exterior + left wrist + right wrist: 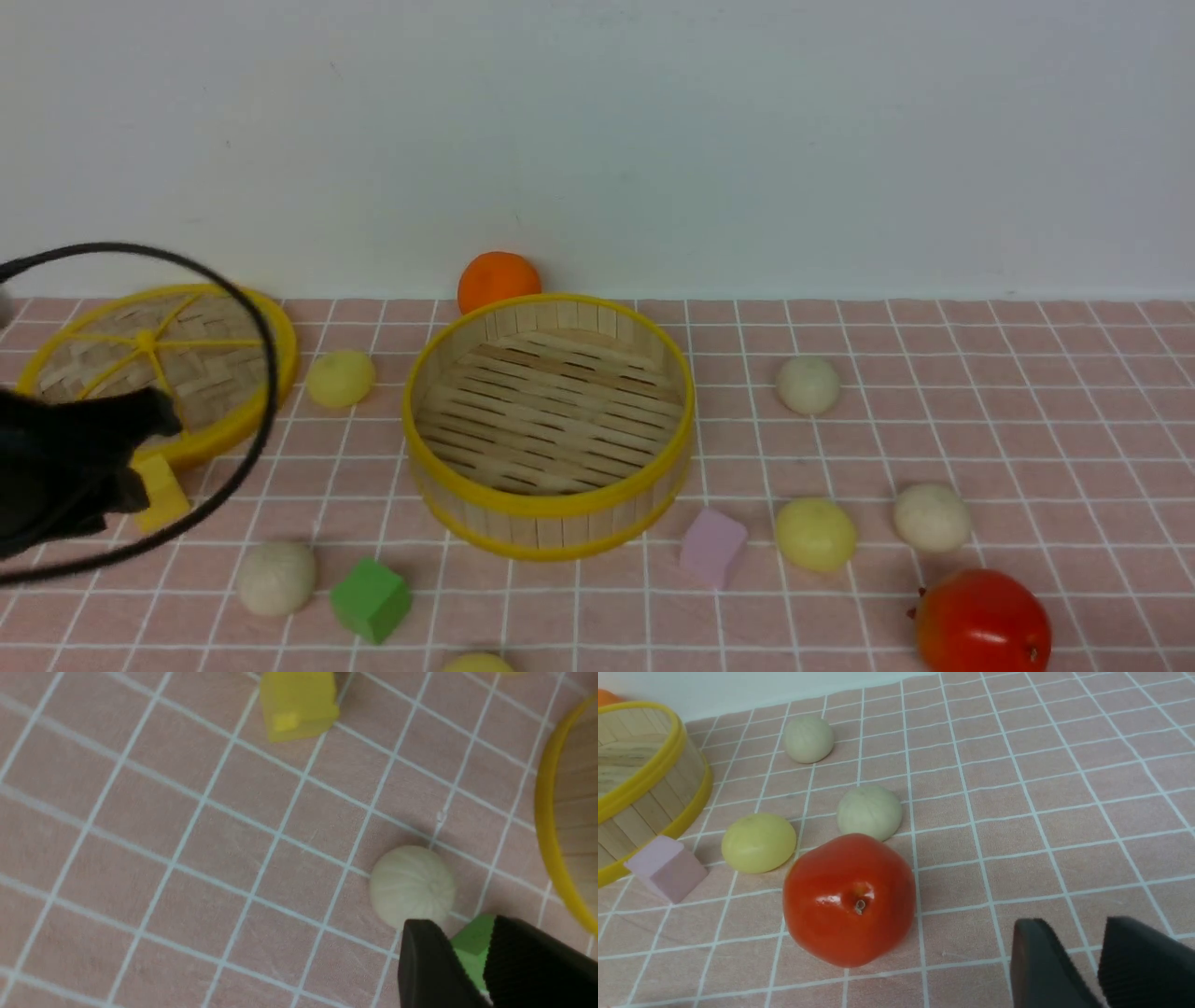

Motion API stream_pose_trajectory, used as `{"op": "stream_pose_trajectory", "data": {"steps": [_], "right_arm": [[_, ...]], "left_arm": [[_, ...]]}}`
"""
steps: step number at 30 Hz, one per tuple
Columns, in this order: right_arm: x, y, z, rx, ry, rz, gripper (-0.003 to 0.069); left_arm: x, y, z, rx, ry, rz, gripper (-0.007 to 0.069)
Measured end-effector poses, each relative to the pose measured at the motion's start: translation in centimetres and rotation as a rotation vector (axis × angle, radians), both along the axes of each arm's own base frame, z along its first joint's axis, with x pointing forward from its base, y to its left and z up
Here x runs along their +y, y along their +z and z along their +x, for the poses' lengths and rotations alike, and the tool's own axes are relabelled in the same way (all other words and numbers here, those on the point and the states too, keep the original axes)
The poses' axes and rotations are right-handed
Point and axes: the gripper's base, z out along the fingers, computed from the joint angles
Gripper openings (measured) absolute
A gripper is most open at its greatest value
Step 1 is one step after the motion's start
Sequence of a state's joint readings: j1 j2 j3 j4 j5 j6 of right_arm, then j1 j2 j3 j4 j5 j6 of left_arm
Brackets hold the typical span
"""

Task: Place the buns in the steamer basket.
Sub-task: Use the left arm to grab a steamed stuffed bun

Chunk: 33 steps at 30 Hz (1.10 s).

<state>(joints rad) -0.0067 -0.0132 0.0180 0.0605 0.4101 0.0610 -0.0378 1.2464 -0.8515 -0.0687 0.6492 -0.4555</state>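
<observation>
**A:** Where do the six small round dough buns (815, 534) lie?

**B:** All on the pink gridded table (1027, 411), none in the round slatted bamboo steamer basket (551, 511) at mid-table. Three lie toward the left edge, three toward the right.

**A:** The step in hand?

**B:** Probably a pickup by the left claw (465, 924), jaws narrowly parted and empty, beside the off-white bun (412, 886) by the near edge. Widen first, straddle it, avoid the green cube (469, 952). Right claw (1083, 938): narrow gap, empty.

**A:** Lettering?

**B:** None legible.
</observation>
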Motion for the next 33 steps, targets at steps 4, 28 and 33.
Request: {"op": "stream_pose_trajectory", "data": {"steps": [4,28,33], "right_arm": [[0.0,0.0,0.0,0.0,0.0,0.0,0.0239],[0.0,0.0,0.0,0.0,0.0,0.0,0.0239],[0.0,0.0,0.0,0.0,0.0,0.0,0.0239]], "left_arm": [[-1.9,-0.3,2.3,0.083,-0.101,0.026,0.0241],[-4.2,-7.8,7.9,0.363,-0.128,0.078,0.0241],[-4.2,-7.7,8.2,0.331,-0.128,0.075,0.0241]]}}
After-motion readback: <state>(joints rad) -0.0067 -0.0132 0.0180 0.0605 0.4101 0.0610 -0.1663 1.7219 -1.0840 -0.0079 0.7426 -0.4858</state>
